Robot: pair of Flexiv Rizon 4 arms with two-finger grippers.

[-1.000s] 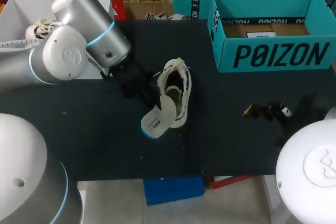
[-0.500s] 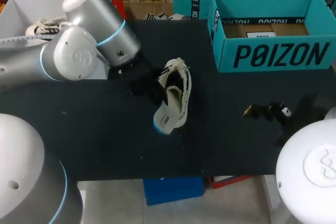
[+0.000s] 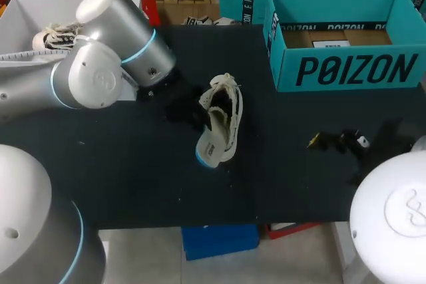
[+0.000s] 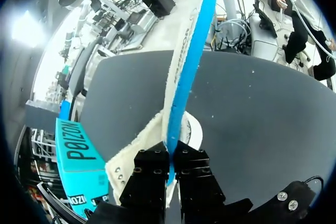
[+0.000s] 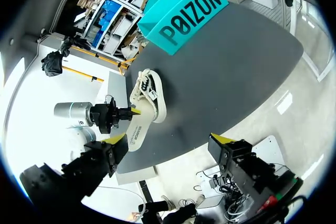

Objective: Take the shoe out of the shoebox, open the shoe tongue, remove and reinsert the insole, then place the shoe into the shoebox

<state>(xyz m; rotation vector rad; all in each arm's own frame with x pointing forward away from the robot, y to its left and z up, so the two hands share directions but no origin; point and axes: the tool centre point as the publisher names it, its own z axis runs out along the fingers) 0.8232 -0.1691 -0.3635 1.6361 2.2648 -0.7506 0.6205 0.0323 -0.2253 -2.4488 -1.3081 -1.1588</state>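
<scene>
The left gripper (image 4: 172,155) clamped the insole (image 4: 186,61) (blue-edged) over the shoe (image 3: 227,108) — the right gripper (image 5: 170,139) held its fingers wide apart.

The head camera sits high up behind the robot and looks down on the whole table (image 3: 133,164). The left wrist camera sits just behind the left gripper (image 4: 171,156) and looks along it, very close to the insole (image 4: 189,61). The right wrist camera sits behind the right gripper (image 5: 169,139), farther off, and looks across the table from its side. All three see the shoe (image 3: 233,111) and the box (image 3: 353,71).
</scene>
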